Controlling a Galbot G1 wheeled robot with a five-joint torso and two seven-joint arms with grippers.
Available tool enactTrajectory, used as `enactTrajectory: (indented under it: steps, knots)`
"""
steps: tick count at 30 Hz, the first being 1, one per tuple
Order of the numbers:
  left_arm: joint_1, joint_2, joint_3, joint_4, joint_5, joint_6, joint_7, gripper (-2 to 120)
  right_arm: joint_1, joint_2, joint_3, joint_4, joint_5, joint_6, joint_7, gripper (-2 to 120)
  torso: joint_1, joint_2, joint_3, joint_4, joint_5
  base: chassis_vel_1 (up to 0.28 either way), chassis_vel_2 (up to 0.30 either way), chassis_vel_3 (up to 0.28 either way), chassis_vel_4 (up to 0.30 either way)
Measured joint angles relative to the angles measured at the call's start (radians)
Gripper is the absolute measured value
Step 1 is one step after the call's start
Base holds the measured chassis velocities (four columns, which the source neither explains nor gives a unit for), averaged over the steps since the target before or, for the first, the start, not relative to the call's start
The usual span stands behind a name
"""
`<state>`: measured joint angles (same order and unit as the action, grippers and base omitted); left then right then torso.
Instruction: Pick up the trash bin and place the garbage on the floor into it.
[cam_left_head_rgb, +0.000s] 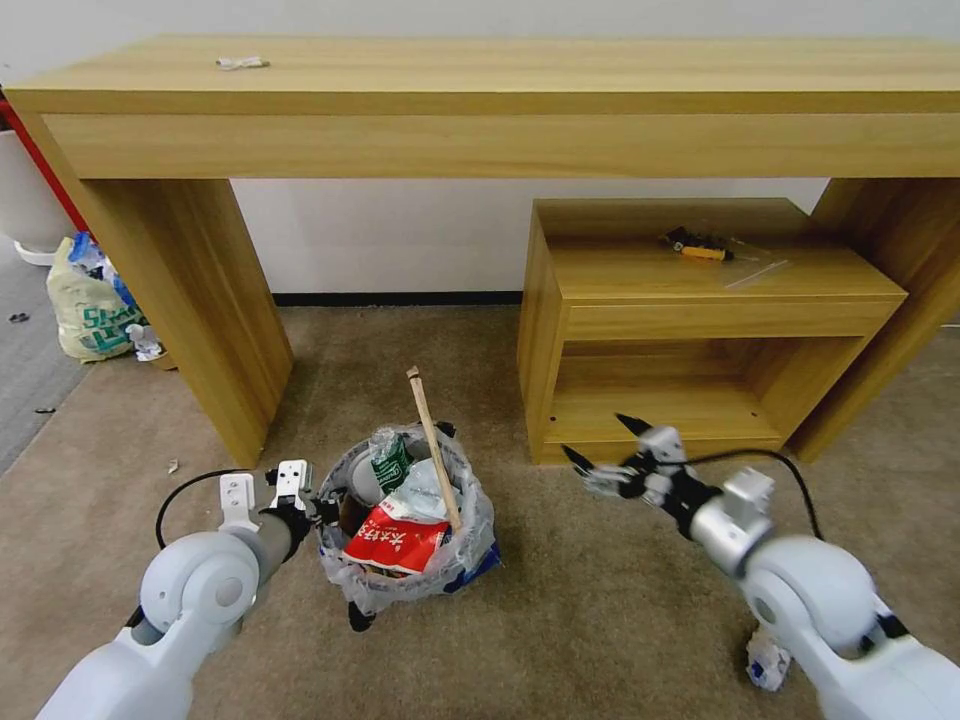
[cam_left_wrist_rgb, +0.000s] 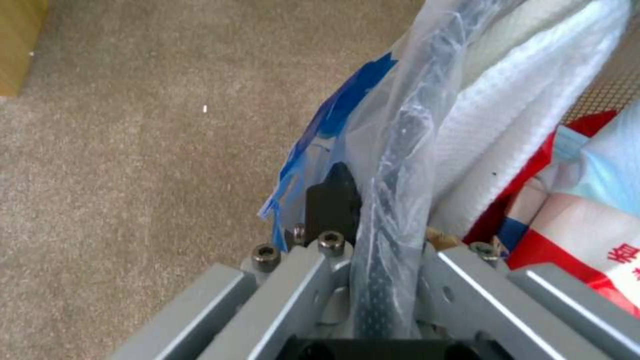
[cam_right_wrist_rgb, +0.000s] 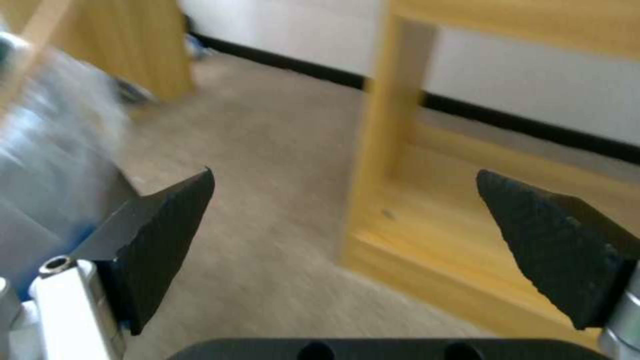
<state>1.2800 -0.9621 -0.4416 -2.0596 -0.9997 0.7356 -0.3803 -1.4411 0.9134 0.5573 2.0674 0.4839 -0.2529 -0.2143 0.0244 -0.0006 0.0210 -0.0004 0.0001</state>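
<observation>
Far left, by the desk leg (cam_left_head_rgb: 205, 300): pale-yellow printed shopping bag (cam_left_head_rgb: 88, 305) on the edge of the beige carpet floor (cam_left_head_rgb: 600, 600), a small scrap of litter (cam_left_head_rgb: 173, 466) nearby on the carpet. Left gripper (cam_left_head_rgb: 322, 510) at the left rim of the trash bin (cam_left_head_rgb: 470, 545), pinched onto that rim; in the left wrist view the black rim and crinkled clear liner (cam_left_wrist_rgb: 393, 165) run between the closed fingers (cam_left_wrist_rgb: 333, 200), blue patch of the bag (cam_left_wrist_rgb: 333, 110) just outside. Bin tilted slightly, sitting at floor level between the desk leg and the low wooden shelf unit (cam_left_head_rgb: 700, 330); contact with the carpet not discernible. Bin packed with garbage: red printed wrapper (cam_left_head_rgb: 395, 545), white crumpled paper (cam_left_head_rgb: 425, 490), clear plastic bottle with green label (cam_left_head_rgb: 388, 458), wooden stick (cam_left_head_rgb: 433, 445) standing up out of the load and leaning toward the back. Right gripper (cam_left_head_rgb: 598, 445) in the air to the right of the bin, in front of the shelf unit, apart from both; jaws spread wide, nothing between the fingertips (cam_right_wrist_rgb: 167, 235). Small crumpled blue-white piece (cam_left_head_rgb: 765, 660) on the carpet beside the right arm. Yellow-handled tool (cam_left_head_rgb: 700, 245) on top of the shelf unit.
</observation>
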Motion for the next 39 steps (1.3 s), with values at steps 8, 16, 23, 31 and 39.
enactTrajectory:
  steps: [8, 16, 23, 31, 39]
  knots:
    - [0.010, 0.010, -0.003, -0.010, -0.001, 0.000, 0.002, 0, -0.209, -0.017, 0.195, -0.153, -0.007, 0.181, -0.101, 100, 0.000, 0.000, 0.000, -0.0001, -0.0001, 0.000, 0.000, 0.000, 0.000]
    - [0.014, 0.011, 0.002, -0.014, -0.001, 0.000, 0.000, 0, -0.279, -0.015, 0.269, -0.423, 0.013, 0.329, -0.182, 100, 0.000, 0.000, 0.000, -0.0002, 0.0001, 0.000, 0.000, 0.000, 0.000]
    - [0.015, 0.015, 0.004, -0.016, -0.001, 0.000, -0.001, 0, -0.233, -0.009, 0.237, -0.614, 0.106, 0.298, -0.165, 100, 0.000, 0.000, 0.000, 0.0000, -0.0001, 0.000, 0.000, 0.000, 0.000]
    - [0.026, 0.012, 0.001, -0.023, -0.002, 0.000, -0.001, 0, -0.196, 0.030, 0.200, -0.656, 0.303, 0.109, -0.005, 100, 0.000, 0.000, 0.000, 0.0001, -0.0001, 0.000, 0.000, 0.000, 0.000]
    - [0.025, 0.015, -0.003, -0.024, -0.002, 0.000, 0.004, 0, -0.172, 0.042, 0.159, -0.647, 0.396, -0.029, 0.162, 100, 0.000, 0.000, 0.000, 0.0001, -0.0003, 0.000, 0.000, 0.000, 0.000]
